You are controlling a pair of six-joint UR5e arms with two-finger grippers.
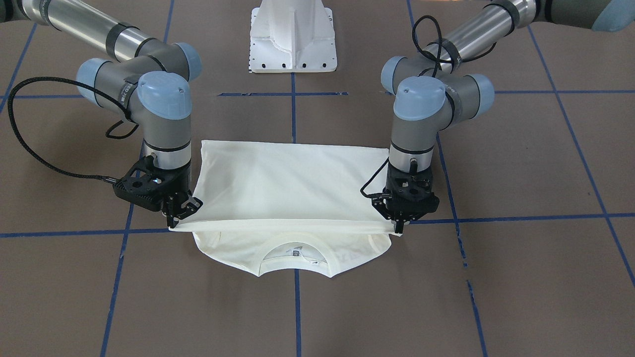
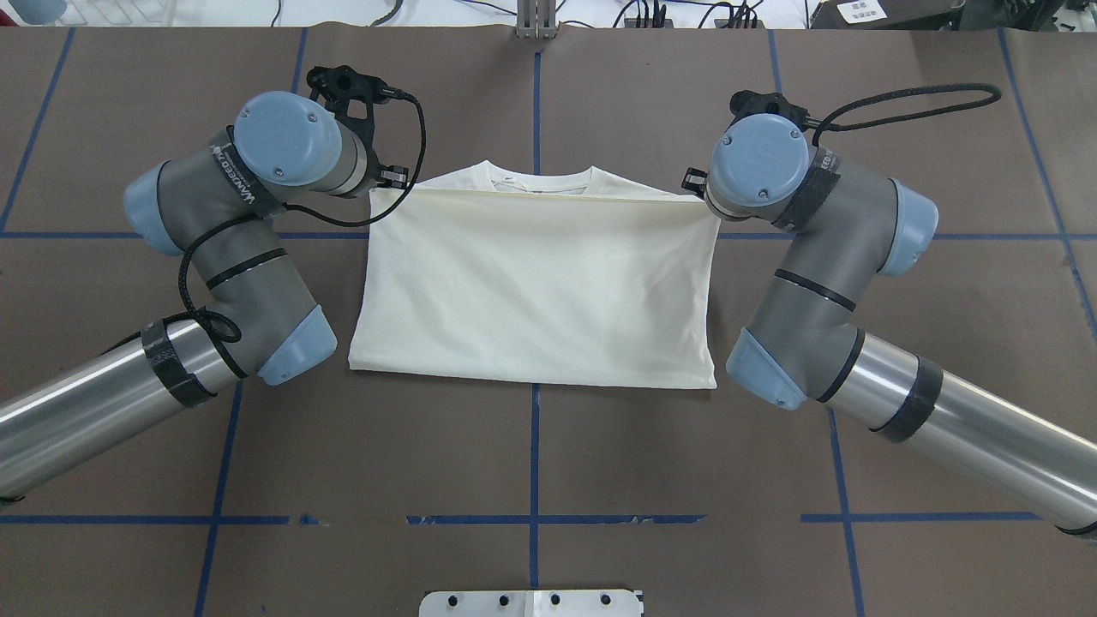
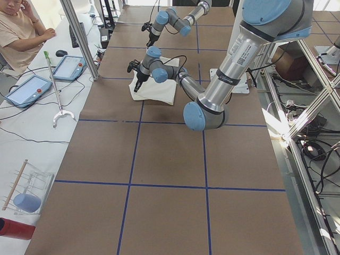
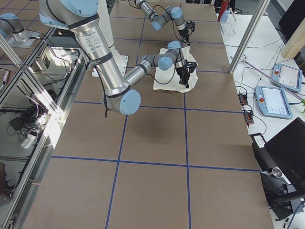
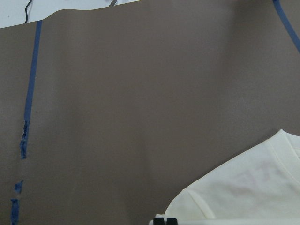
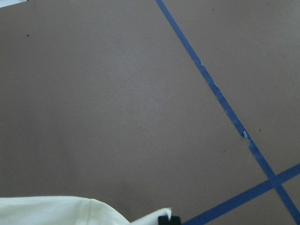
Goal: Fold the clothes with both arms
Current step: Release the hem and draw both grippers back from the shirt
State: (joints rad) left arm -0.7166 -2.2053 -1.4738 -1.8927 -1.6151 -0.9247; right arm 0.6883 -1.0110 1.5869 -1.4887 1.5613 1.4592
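While left fingers and right fingers are pinching the T-shirt hem, first fold is seemingly finishing. Collar beyond them is showing; release pending.

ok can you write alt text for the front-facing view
A cream shirt lies on a brown table, folded over toward the collar. The left pincer on the view's right and the right pincer on the view's left each pinch one corner of the folded edge. A white base stands behind.
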